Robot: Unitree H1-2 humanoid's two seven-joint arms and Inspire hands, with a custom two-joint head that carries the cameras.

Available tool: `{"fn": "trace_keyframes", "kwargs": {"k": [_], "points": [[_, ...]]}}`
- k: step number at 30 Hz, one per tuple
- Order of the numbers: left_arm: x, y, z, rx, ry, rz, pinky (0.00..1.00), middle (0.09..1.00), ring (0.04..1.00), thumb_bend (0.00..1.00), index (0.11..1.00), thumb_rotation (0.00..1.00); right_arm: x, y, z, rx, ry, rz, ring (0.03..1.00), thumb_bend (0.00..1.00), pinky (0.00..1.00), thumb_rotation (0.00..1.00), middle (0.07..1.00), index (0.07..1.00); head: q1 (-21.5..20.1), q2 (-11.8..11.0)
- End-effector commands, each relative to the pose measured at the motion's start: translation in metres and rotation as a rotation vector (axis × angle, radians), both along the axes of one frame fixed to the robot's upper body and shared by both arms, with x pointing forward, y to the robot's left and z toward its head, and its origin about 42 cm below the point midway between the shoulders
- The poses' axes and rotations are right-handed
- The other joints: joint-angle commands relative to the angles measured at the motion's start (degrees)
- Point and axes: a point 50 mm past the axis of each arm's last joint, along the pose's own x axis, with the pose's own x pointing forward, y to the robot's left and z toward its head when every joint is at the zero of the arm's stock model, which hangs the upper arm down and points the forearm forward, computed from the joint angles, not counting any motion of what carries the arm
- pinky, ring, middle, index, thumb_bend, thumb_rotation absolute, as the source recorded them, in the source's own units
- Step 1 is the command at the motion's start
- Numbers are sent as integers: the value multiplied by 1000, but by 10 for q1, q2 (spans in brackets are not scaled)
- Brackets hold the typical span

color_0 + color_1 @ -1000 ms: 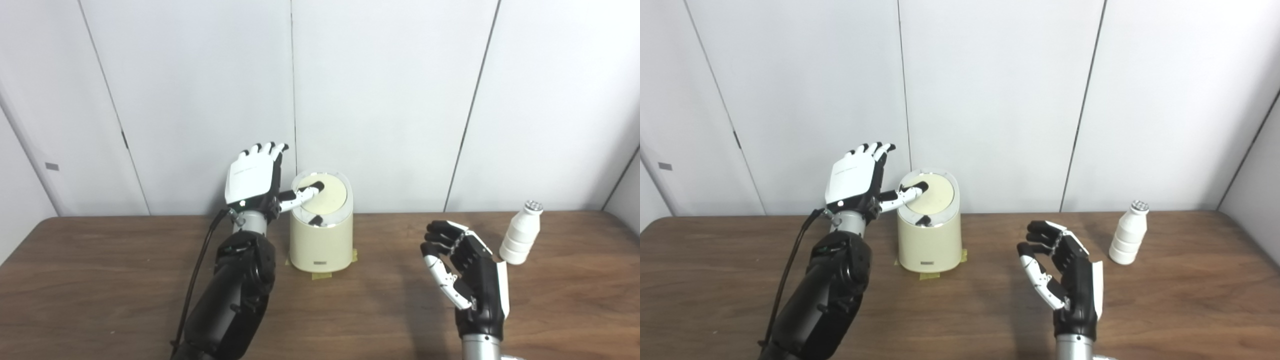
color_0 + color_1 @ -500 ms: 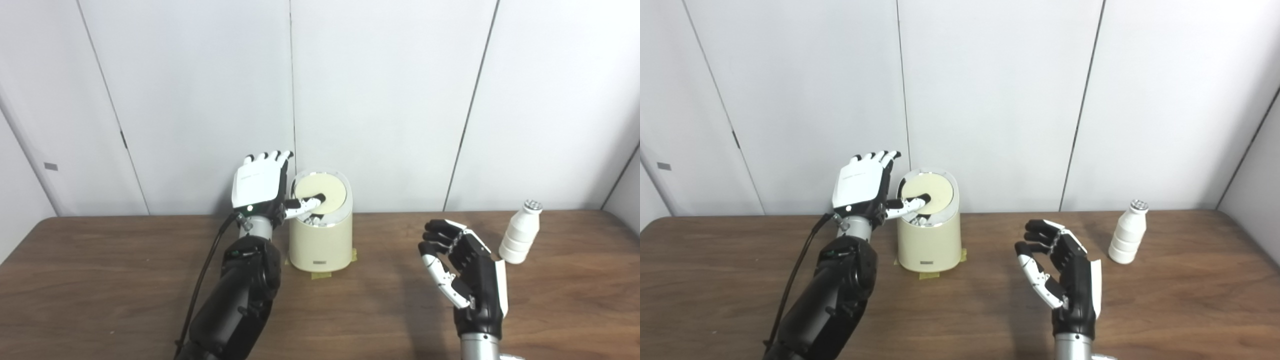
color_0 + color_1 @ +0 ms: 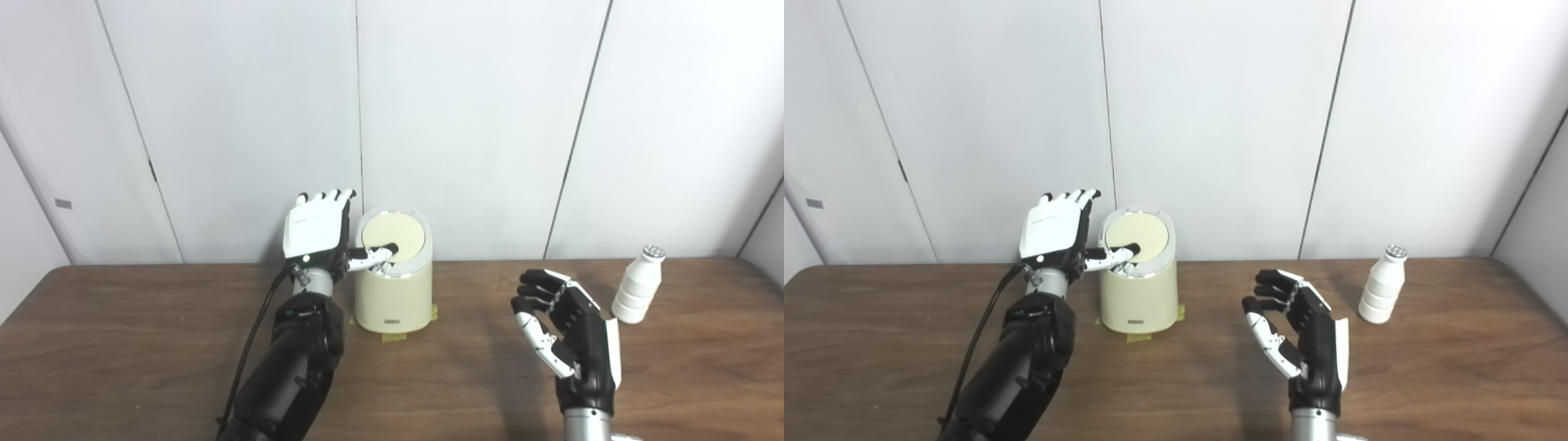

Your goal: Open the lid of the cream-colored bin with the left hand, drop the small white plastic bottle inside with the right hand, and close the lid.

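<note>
The cream-colored bin point(image 3: 392, 300) stands on the table near the back wall. Its round lid point(image 3: 395, 233) is tilted, its face turned toward me. My left hand point(image 3: 315, 226) is just left of the bin, fingers straight up and apart. Its thumb lies across the lid's near edge and grips nothing. The small white plastic bottle point(image 3: 638, 285) stands upright at the far right. My right hand point(image 3: 566, 324) hovers partly closed over the table, left of the bottle and apart from it, fingers curled.
The brown wooden table point(image 3: 122, 343) ends at a white panelled wall right behind the bin. Strips of tape point(image 3: 392, 337) hold the bin's base in place. A black cable point(image 3: 251, 343) runs along my left arm.
My left hand has dropped lower and come closer to the bin. Its thumb has moved toward the lid's near edge, but the lid has not moved. The right hand has barely shifted.
</note>
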Motion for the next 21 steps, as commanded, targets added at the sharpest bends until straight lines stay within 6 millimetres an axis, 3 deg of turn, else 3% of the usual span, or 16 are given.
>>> {"fn": "trace_keyframes", "kwargs": {"k": [1, 5, 8, 12, 17, 18, 20, 21], "points": [[8, -5, 24, 21, -67, 7, 1000, 923, 936, 808, 912, 278, 5, 6, 19, 8, -82, 11, 620, 243, 544, 238, 641, 603, 0, 0], [9, -6, 23, 58, -63, 17, 1000, 929, 948, 950, 916, 147, 4, 6, 20, 1, -76, 0, 619, 242, 541, 248, 642, 604, -1, 0], [8, -6, 22, 123, -61, 25, 1000, 952, 974, 995, 940, 82, 4, 6, 20, -4, -77, -3, 620, 240, 543, 243, 642, 607, -1, 0], [7, -5, 21, 166, -66, 30, 1000, 960, 989, 997, 947, 49, 4, 7, 21, 2, -77, -2, 622, 240, 545, 231, 643, 607, -1, -1], [6, -4, 20, 157, -73, 38, 1000, 951, 982, 974, 936, 78, 5, 6, 20, 3, -82, 3, 622, 240, 544, 220, 645, 606, 0, -1], [6, -4, 20, 147, -74, 40, 1000, 942, 971, 908, 927, 222, 5, 6, 20, 0, -84, 3, 622, 239, 544, 226, 646, 607, 0, -2], [6, -3, 22, 121, -56, 41, 1000, 941, 972, 777, 926, 722, 5, 6, 20, 3, -81, 5, 623, 242, 546, 234, 646, 606, 1, -2], [5, -3, 23, 116, -52, 40, 1000, 939, 972, 763, 921, 886, 5, 6, 20, 3, -80, 6, 622, 245, 546, 239, 646, 603, 2, -1]]}}
